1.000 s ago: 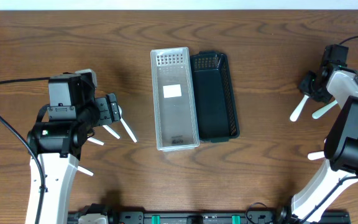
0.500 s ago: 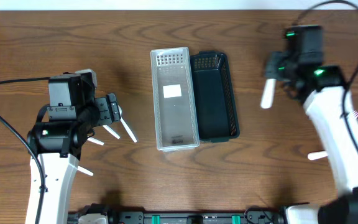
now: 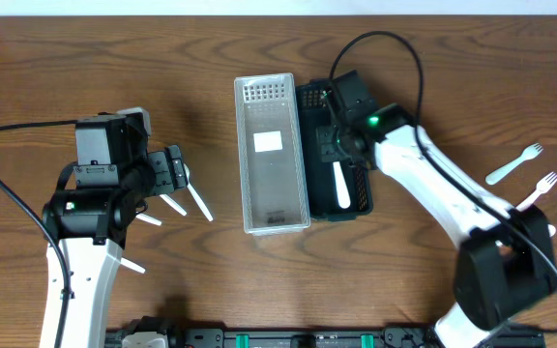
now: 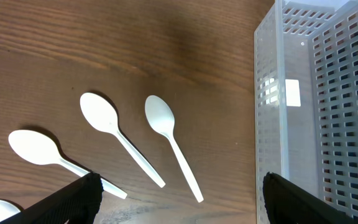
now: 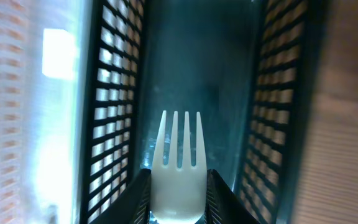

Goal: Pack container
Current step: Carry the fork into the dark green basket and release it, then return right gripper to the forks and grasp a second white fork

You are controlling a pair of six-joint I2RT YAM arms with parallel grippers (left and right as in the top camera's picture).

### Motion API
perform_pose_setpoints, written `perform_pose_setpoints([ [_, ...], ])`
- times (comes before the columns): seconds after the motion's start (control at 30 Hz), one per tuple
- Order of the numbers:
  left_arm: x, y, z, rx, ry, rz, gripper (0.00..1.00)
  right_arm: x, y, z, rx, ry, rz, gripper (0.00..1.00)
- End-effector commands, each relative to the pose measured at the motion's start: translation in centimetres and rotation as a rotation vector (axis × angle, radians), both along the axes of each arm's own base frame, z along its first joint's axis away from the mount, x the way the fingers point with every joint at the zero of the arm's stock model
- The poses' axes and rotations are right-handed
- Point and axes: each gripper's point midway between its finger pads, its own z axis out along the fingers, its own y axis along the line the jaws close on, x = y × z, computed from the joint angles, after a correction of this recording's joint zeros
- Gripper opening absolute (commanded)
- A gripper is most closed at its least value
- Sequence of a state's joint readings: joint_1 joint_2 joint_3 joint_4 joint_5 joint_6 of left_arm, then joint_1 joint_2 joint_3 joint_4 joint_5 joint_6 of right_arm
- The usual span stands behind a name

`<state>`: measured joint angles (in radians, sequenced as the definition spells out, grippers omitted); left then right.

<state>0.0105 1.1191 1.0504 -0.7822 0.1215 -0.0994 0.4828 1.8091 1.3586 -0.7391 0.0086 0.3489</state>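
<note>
- Two baskets sat touching on the bench (image 3: 433,58) in the overhead view, a white basket (image 3: 271,184) and a black basket (image 3: 317,184). The right jaws hung over the black one, and spare forks (image 3: 515,164) lay well apart.
- Left wrist view: left jaws spread wide, grasping nothing, poised above the spoons (image 4: 160,118), probably for a later pick.
- Right wrist view: right jaws clenched on a white fork (image 5: 179,155), its tines lengthwise inside the black basket, evidently so it would lie flat.

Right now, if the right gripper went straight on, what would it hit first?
Likely the black basket floor, and the fork it holds would touch before the right gripper does; depth is unclear.
</note>
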Motion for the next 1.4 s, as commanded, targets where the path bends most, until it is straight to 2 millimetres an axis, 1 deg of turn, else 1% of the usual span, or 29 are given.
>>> perform_pose_setpoints([
  [0.0, 0.3, -0.1, 1.0, 0.006, -0.025, -0.012, 0.85, 0.0, 0.6, -0.5, 0.02, 0.015, -0.008, 0.28],
  [0.03, 0.3, -0.1, 1.0, 0.006, -0.025, -0.012, 0.85, 0.2, 0.6, -0.3, 0.027, 0.007, -0.008, 0.31],
  [0.1, 0.3, -0.1, 1.0, 0.006, -0.025, -0.012, 0.85, 0.7, 0.8, 1.1, 0.047, -0.028, -0.006, 0.4],
  [0.13, 0.3, -0.1, 1.0, 0.006, -0.025, -0.012, 0.85, 1.2, 0.8, 2.3, 0.057, -0.054, -0.003, 0.45],
  [0.2, 0.3, -0.1, 1.0, 0.006, -0.025, -0.012, 0.85, 2.5, 0.6, 5.8, 0.089, -0.131, -0.01, 0.52],
  [0.23, 0.3, -0.1, 1.0, 0.006, -0.025, -0.012, 0.85, 3.3, 0.1, 8.1, 0.107, -0.177, -0.022, 0.54],
  [0.3, 0.3, -0.1, 1.0, 0.007, -0.025, -0.012, 0.85, 4.8, -1.9, 12.6, 0.125, -0.27, -0.07, 0.54],
  [0.33, 0.3, -0.1, 1.0, 0.006, -0.025, -0.012, 0.85, 5.5, -4.1, 15.3, 0.119, -0.326, -0.132, 0.52],
  [0.37, 0.3, -0.1, 1.0, 0.006, -0.025, -0.012, 0.85, 5.9, -5.9, 16.7, 0.109, -0.356, -0.185, 0.52],
  [0.4, 0.3, -0.1, 1.0, 0.006, -0.025, -0.012, 0.85, 6.3, -8.7, 18.5, 0.089, -0.392, -0.279, 0.52],
  [0.43, 0.3, -0.1, 1.0, 0.006, -0.025, -0.012, 0.85, 6.5, -11.4, 19.6, 0.069, -0.415, -0.364, 0.52],
  [0.47, 0.3, -0.1, 1.0, 0.006, -0.025, -0.012, 0.85, 6.5, -14.6, 20.4, 0.044, -0.431, -0.458, 0.52],
  [0.53, 0.3, -0.1, 1.0, 0.006, -0.025, -0.012, 0.85, 6.4, -20.2, 20.7, 0.021, -0.427, -0.607, 0.56],
  [0.6, 0.2, -0.1, 1.0, 0.006, -0.022, -0.012, 0.85, 5.9, -25.1, 19.7, 0.007, -0.391, -0.717, 0.56],
  [0.63, 0.2, -0.1, 0.9, 0.006, -0.02, -0.012, 0.85, 5.5, -27.6, 18.9, -0.001, -0.364, -0.772, 0.57],
  [0.67, 0.1, -0.1, 0.9, 0.006, -0.018, -0.012, 0.84, 5.1, -29.6, 18.2, -0.007, -0.34, -0.818, 0.59],
  [0.7, 0.1, -0.1, 0.9, 0.006, -0.014, -0.013, 0.85, 4.7, -32.1, 17.0, -0.01, -0.306, -0.873, 0.61],
  [0.73, 0.0, -0.1, 0.8, 0.006, -0.011, -0.013, 0.85, 4.4, -33.9, 16.0, -0.012, -0.28, -0.913, 0.62],
  [0.8, 0.0, -0.1, 0.8, 0.006, -0.008, -0.013, 0.85, 3.8, -37.3, 13.4, -0.003, -0.214, -0.979, 0.65],
  [0.87, -0.1, -0.1, 0.7, 0.006, -0.007, -0.013, 0.85, 3.6, -39.3, 10.7, 0.016, -0.148, -0.993, 0.68],
  [1.0, -0.1, -0.1, 0.7, 0.006, -0.007, -0.012, 0.85, 2.9, -42.2, 5.0, 0.031, -0.011, -1.044, 0.74],
  [1.1, -0.1, -0.1, 0.7, 0.006, -0.003, -0.012, 0.85, 2.5, -43.1, 1.4, 0.028, 0.073, -1.057, 0.75],
  [1.23, -0.2, -0.1, 0.6, 0.006, 0.001, -0.012, 0.85, 2.4, -43.4, -2.3, 0.021, 0.146, -1.041, 0.76],
  [1.37, -0.2, -0.1, 0.6, 0.006, 0.0, -0.012, 0.85, 2.2, -43.3, -5.1, 0.02, 0.204, -1.034, 0.77],
])
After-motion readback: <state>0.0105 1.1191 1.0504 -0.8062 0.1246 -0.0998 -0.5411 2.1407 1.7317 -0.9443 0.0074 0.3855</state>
